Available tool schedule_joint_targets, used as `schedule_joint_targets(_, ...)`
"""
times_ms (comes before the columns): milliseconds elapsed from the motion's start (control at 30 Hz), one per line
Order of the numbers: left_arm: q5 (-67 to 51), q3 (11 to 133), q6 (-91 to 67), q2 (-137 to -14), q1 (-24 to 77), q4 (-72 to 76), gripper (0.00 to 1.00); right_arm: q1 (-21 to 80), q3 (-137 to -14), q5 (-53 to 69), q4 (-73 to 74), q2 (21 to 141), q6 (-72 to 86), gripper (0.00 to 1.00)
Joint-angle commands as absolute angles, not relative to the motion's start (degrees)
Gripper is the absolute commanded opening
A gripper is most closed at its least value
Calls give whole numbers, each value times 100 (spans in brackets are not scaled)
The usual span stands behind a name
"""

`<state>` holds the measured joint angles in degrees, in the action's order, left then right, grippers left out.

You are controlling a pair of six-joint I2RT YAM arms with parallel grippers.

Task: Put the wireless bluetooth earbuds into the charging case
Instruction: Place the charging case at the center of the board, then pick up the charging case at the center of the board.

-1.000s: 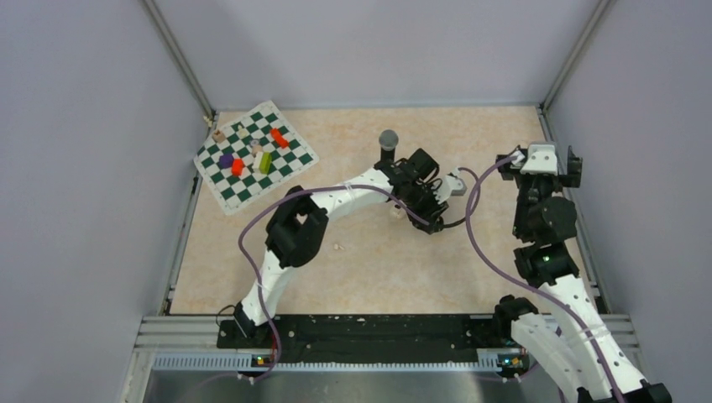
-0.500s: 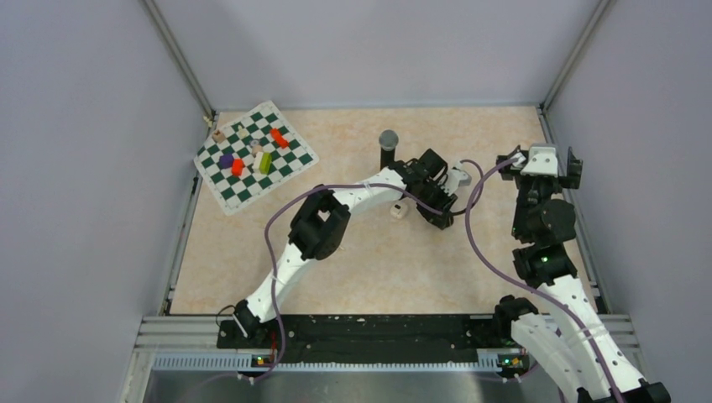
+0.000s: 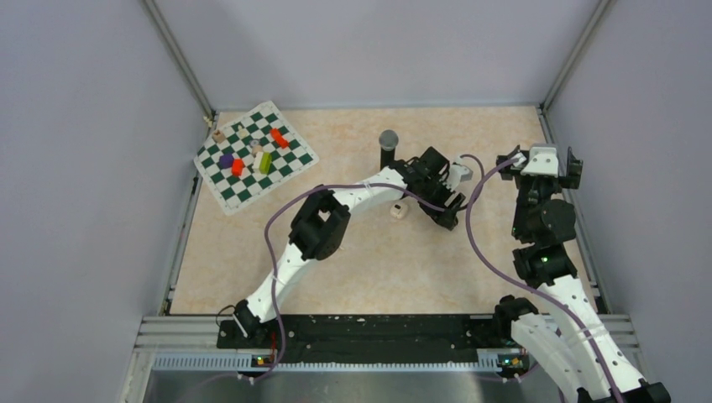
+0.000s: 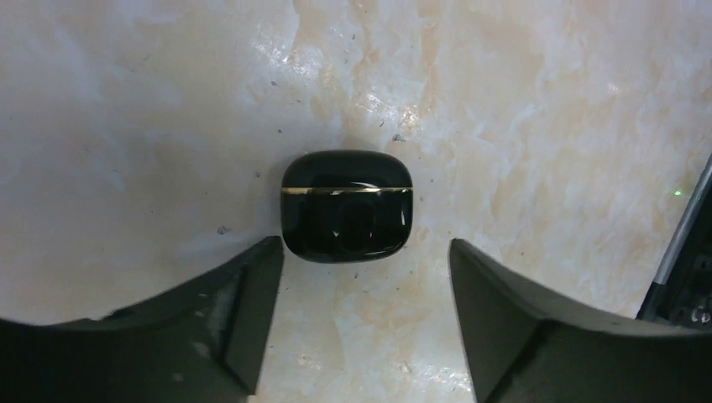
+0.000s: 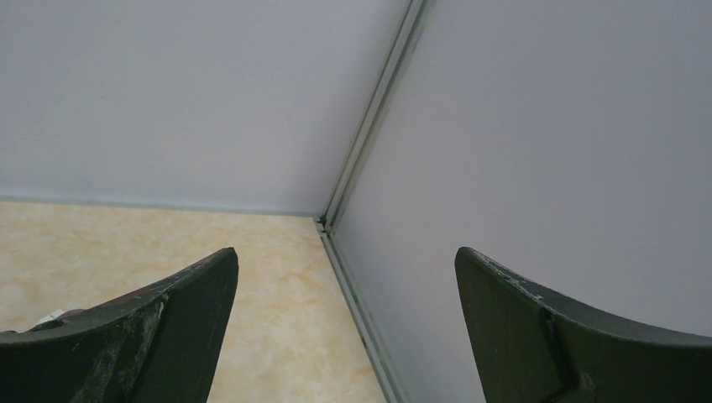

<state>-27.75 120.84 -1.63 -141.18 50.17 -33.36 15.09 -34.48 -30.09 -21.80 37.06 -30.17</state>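
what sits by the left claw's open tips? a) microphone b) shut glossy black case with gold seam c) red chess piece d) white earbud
b: the glossy black rounded charging case, shut along its gold seam, lies between the tips of the open left claw.

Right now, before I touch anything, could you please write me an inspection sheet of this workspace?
Surface: beige marbled tabletop, small specks.
Job's things: glossy black rounded charging case, shut; small whitish case; earbuds, nothing seen.
Clutter: green-white chequered mat bearing coloured blocks; upright black microphone.
Tools: left tool open around black case; right tool open, empty.
Cables: purple cables, hanging in loose loops.
Surroundings: plain grey walls.
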Motion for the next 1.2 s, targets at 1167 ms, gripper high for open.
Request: schedule_joint_targets(1167,-1323,9953,2714,-9664,4895,-5691,99,1492,-5183,1791,647,5163,-1853,95)
